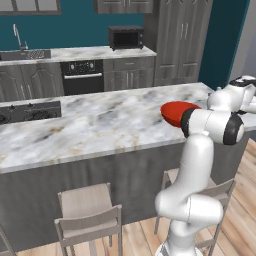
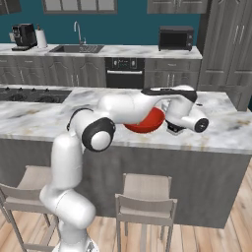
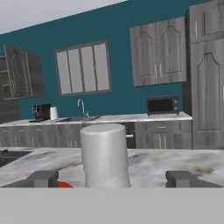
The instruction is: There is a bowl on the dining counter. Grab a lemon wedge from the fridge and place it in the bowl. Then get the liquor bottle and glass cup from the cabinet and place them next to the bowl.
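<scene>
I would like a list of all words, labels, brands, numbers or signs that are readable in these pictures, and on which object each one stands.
None can be read.
Oven: its control panel has small pale marks, too small to read.
Microwave: no legible text.
Coffee machine: no legible brand.
Glass cup, between the fingers of the open tool: plain, no label.
Bowl: plain red, no marking.

The arm hides much of the bowl (image 1: 172,112) in both base views. In the hand view the cup (image 3: 105,155) covers all but a red sliver; the cup's foot and fingertips (image 3: 41,178) are cut off.
</scene>
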You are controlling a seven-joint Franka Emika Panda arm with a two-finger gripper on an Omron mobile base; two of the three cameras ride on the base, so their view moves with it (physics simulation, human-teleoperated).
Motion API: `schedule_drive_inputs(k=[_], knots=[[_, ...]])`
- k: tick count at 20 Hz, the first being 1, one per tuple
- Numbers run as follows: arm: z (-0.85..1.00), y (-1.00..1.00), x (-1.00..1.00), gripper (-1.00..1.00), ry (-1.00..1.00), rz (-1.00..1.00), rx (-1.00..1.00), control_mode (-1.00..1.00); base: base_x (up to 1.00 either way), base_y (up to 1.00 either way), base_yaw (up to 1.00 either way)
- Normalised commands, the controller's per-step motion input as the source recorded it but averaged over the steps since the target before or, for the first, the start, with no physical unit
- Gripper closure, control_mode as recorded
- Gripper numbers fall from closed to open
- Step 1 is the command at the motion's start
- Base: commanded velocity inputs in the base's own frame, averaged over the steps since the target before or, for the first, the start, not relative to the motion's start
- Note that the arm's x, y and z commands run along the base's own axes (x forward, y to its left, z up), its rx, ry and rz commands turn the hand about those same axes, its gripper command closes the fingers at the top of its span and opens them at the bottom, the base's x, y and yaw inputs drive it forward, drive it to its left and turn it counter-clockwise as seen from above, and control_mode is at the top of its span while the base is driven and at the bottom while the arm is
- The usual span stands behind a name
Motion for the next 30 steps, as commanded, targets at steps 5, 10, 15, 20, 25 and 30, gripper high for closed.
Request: schedule_drive_inputs(k=[5, 10, 15, 20, 25, 30], knots=[[0.63, 0.00, 0.00, -1.00, -0.21, 0.00, -0.01, -1.00, 0.00, 0.00, 0.00], [0.96, 0.00, -0.04, -1.00, -0.22, 0.00, -0.04, -1.00, 0.00, 0.00, 0.00], [1.00, 0.01, -0.56, -1.00, -0.23, 0.00, -0.03, -1.00, 0.00, 0.00, 0.00], [1.00, 0.36, -0.98, -1.00, -0.07, 0.00, -0.06, -1.00, 0.00, 0.00, 0.00], [1.00, 0.85, -0.99, -1.00, 0.00, 0.01, -0.13, -1.00, 0.00, 0.00, 0.00], [0.95, 1.00, -0.63, -1.00, 0.09, 0.14, -0.21, -1.00, 0.00, 0.00, 0.00]])
